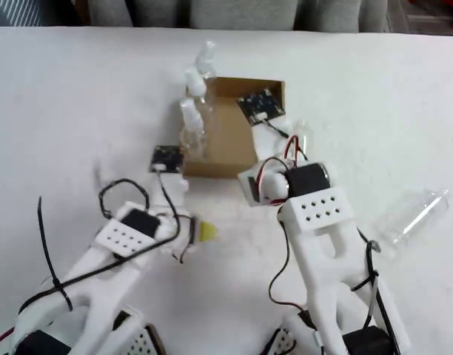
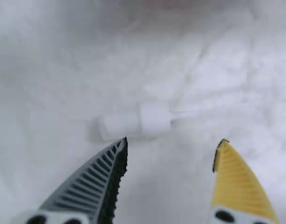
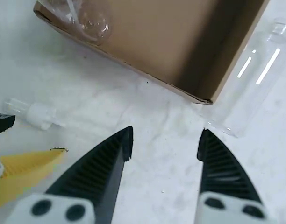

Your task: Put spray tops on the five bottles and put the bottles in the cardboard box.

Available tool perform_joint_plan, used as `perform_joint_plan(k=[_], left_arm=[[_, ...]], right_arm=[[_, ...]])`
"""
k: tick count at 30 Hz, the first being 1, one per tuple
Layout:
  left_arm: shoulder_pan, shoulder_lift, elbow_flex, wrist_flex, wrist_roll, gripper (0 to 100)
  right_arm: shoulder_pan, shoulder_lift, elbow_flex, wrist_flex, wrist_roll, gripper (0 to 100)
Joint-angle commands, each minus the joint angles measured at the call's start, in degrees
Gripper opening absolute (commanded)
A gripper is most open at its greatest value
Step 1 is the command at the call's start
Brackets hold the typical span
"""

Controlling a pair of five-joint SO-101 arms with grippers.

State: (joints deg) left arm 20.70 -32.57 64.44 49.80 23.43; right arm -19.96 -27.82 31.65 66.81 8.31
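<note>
White table [image 1: 78, 96] takes up almost the whole high view, with a strip of grey furniture beyond its far edge, too cropped to identify. Two white arms reach in from the near side: the left arm [image 1: 126, 237] at the near left, and the right arm [image 1: 319, 214] just right of centre, its wrist hanging over the box's near right corner. The cardboard box [image 1: 237, 129] sits open at the table's middle. Clear capped bottles [image 1: 193, 118] stand clustered along its left wall, and how many I cannot tell. The rest of its brown floor is bare. An uncapped bottle [image 1: 415, 214] lies on its side well to the right, and another bare bottle [image 3: 253, 79] lies just beside the box's right wall. The right gripper [image 3: 165, 133] hangs with its black fingers spread apart over the table in front of the box, holding nothing. The left gripper [image 2: 171, 142] is likewise parted, one finger grey and one yellow, just above a loose white spray top [image 2: 143, 123] lying flat on the table, untouched.
</note>
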Motion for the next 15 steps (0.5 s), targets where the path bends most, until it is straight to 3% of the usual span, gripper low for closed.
perform_joint_plan(k=[1,6,11,15], left_arm=[[1.98,0.13,-2.2,0.62,0.7,30],[2.15,0.75,-0.18,0.35,0.62,30],[2.42,3.12,2.37,-4.92,0.62,29],[2.51,9.19,-0.09,-6.07,0.26,16]], right_arm=[[0.4,-1.98,-0.62,-1.01,0.62,20.4],[0.4,-1.98,-0.62,-1.01,0.62,20.4],[0.4,-1.98,-0.62,-1.01,0.62,20.4],[0.4,-1.98,-0.62,-0.92,0.62,20.4]])
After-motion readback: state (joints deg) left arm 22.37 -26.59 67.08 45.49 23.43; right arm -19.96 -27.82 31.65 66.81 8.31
